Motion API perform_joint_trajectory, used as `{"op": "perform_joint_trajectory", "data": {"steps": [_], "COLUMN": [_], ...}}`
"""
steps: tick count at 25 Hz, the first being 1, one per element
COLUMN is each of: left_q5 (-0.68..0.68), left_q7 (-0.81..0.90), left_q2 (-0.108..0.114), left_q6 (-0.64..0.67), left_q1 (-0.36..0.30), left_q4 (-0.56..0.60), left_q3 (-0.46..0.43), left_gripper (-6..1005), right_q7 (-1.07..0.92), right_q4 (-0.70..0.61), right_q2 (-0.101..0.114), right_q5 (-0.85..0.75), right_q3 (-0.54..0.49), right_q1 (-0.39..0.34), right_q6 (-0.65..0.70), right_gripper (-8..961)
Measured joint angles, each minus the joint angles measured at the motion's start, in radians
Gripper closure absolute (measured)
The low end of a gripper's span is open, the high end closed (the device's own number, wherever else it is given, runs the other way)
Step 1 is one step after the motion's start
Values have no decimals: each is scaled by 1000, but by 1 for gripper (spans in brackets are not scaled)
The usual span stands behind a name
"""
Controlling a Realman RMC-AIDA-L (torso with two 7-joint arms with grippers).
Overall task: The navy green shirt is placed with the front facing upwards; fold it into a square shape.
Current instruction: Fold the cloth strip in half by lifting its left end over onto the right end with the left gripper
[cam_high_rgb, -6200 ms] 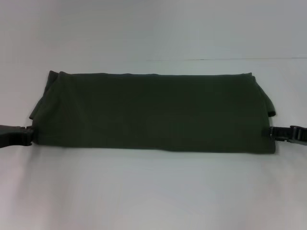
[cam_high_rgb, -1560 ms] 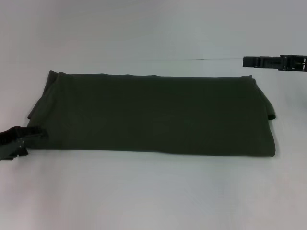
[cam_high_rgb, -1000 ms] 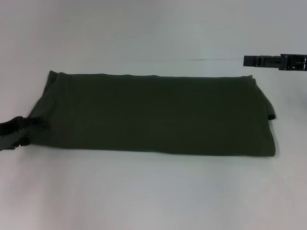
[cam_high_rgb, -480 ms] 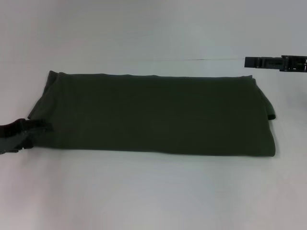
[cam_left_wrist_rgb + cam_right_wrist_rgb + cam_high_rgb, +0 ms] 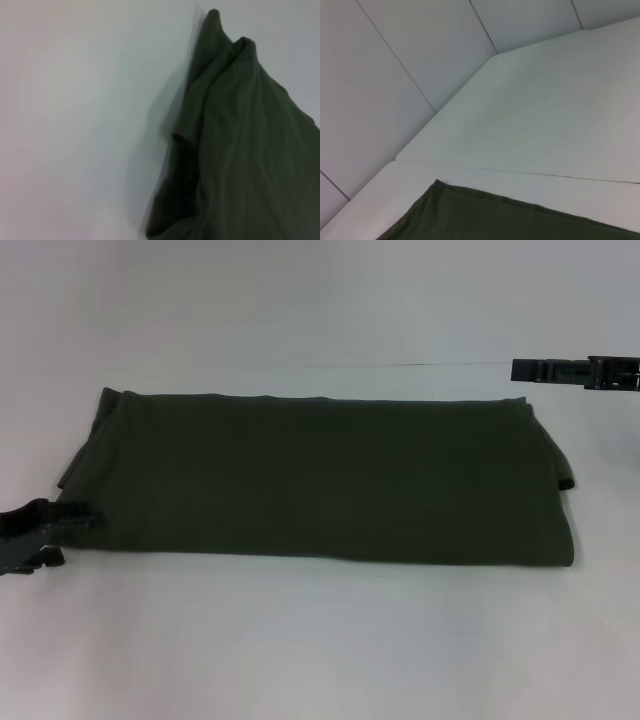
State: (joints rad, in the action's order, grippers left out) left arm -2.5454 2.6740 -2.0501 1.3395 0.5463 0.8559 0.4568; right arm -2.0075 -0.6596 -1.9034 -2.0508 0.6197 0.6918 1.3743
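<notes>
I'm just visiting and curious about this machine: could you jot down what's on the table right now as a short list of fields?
Item: navy green shirt, folded into a long flat band
Surface: white table
Left gripper: at the shirt's left end, near the front corner
Right gripper: raised beyond the shirt's far right corner, apart from it
Lettering: none showing
Shape so far: wide rectangle, not yet square

Shirt (image 5: pixel 320 480) between left hand (image 5: pixel 45 535), right hand (image 5: pixel 530 370)
</notes>
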Motion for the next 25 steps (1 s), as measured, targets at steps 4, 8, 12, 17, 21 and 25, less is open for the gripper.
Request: {"op": "perform_joint_trajectory", "data": {"steps": [4,8,12,17,21,25], "left_q5": [-19,-20,-21,-21,-21,-21], "left_q7": [25,45,53,58,58,54], "left_q2": [3,3,3,2,2,10], "left_q6": [2,-1,-3,-11,-33,-57], "left_q1": [4,6,7,10,15,29], "left_q4": [0,-2,-3,-5,-6,-37], "left_q3": [-1,-2,-4,-4,-1,1], "left_gripper": [122,122,122,123,123,122], "right_q7": [-1,-2,-2,-2,-2,-2], "right_q4": [0,0,0,0,0,0], "right_q2": [0,0,0,0,0,0], "right_q5": [0,0,0,0,0,0], "right_q3": [0,0,0,0,0,0], "right_q1": [1,3,4,5,5,5], "right_q6": [0,0,0,0,1,3], "right_gripper": [45,45,45,46,46,46]}}
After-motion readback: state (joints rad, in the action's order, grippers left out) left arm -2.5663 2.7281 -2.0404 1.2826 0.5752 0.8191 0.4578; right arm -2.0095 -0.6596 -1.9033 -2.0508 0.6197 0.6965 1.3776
